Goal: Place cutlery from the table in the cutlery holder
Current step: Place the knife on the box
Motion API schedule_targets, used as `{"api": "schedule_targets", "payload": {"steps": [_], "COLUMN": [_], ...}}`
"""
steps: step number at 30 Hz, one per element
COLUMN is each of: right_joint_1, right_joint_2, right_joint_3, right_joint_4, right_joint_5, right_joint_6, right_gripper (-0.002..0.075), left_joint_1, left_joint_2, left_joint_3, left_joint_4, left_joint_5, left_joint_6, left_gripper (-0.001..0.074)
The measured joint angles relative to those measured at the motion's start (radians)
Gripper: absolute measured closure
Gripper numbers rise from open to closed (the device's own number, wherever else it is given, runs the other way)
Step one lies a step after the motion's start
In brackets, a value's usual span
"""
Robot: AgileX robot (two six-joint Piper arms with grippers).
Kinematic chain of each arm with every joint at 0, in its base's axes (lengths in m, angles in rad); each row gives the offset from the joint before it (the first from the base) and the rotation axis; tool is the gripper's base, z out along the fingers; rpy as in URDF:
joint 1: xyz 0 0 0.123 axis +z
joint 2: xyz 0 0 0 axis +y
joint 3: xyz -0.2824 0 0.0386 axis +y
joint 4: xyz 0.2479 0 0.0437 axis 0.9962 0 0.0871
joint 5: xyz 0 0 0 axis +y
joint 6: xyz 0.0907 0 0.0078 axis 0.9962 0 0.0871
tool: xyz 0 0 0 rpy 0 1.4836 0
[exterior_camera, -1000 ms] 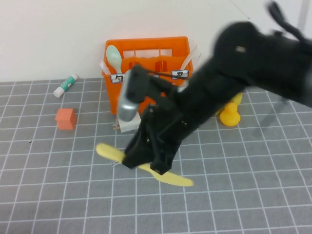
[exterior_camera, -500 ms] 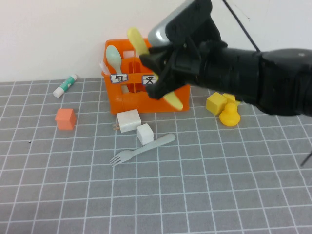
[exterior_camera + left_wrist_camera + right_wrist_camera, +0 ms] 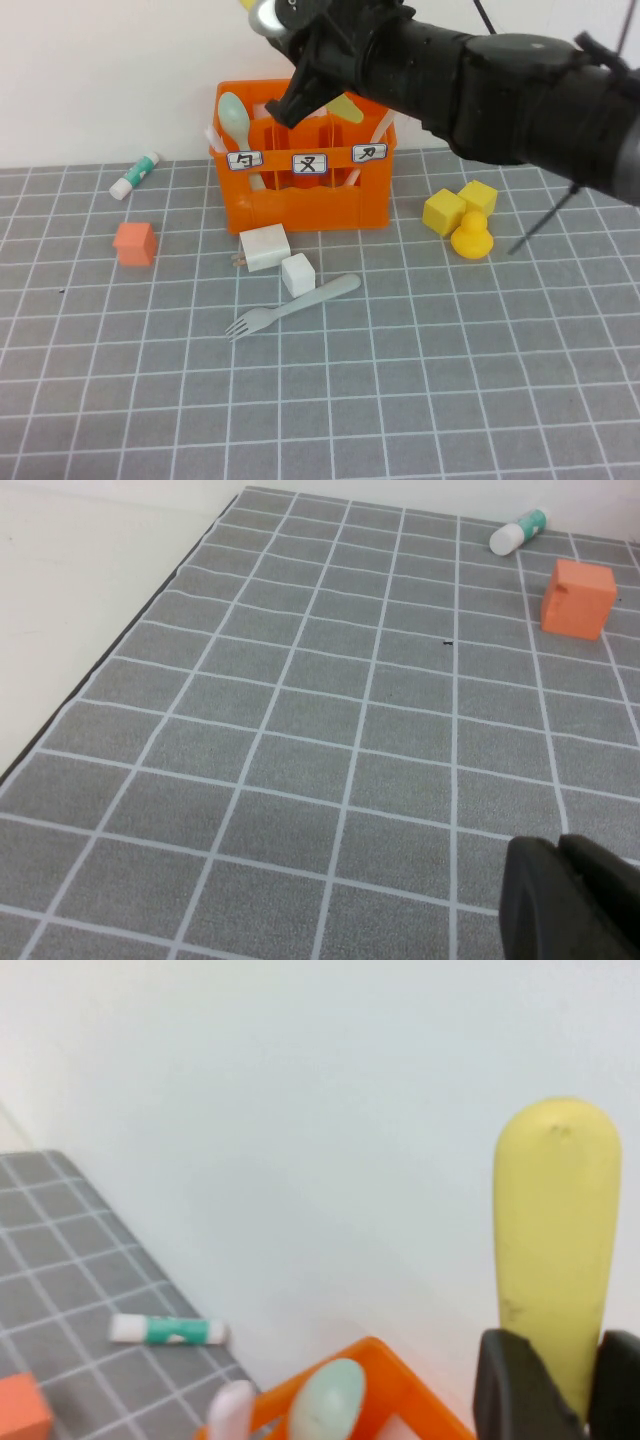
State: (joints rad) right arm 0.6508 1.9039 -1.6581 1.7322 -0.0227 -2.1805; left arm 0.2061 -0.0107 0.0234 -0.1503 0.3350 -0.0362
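The pale yellow knife [image 3: 556,1250] is being pinched by the right pincer [image 3: 310,75] above the far orange cutlery holder [image 3: 305,195]; lowering into a compartment probably comes next. The grey fork [image 3: 292,305] is lying on the counter [image 3: 420,380]. Left pincer [image 3: 575,900], parked far left, looks pressed together.

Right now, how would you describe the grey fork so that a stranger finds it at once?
Start at the orange cutlery holder at the back of the table. In front of it sit two white blocks, and the fork lies flat just in front of these. It is the only long, thin, pale grey piece there, with tines.
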Motion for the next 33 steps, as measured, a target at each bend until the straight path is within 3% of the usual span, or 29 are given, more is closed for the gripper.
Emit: {"api": "schedule_targets", "payload": {"steps": [13,28,33], "right_joint_1": [-0.057,-0.086,-0.088], "right_joint_2": [0.187,0.226,0.226], "right_joint_3": [-0.154,-0.167,-0.167], "right_joint_4": [0.004,0.004,0.004], "right_joint_5": [-0.028,-0.023,-0.023], "right_joint_6": [-0.002,0.000,0.041], "right_gripper": [0.0584,0.0587,0.0664], "left_joint_1": [0.000,0.000,0.000], "left_joint_2": [0.000,0.000,0.000], "left_joint_3": [0.000,0.000,0.000], "left_joint_4": [0.000,0.000,0.000], "left_joint_5": [0.000,0.000,0.000], "left_joint_6": [0.000,0.000,0.000], "left_gripper": [0.0736,0.0736,0.0736]}}
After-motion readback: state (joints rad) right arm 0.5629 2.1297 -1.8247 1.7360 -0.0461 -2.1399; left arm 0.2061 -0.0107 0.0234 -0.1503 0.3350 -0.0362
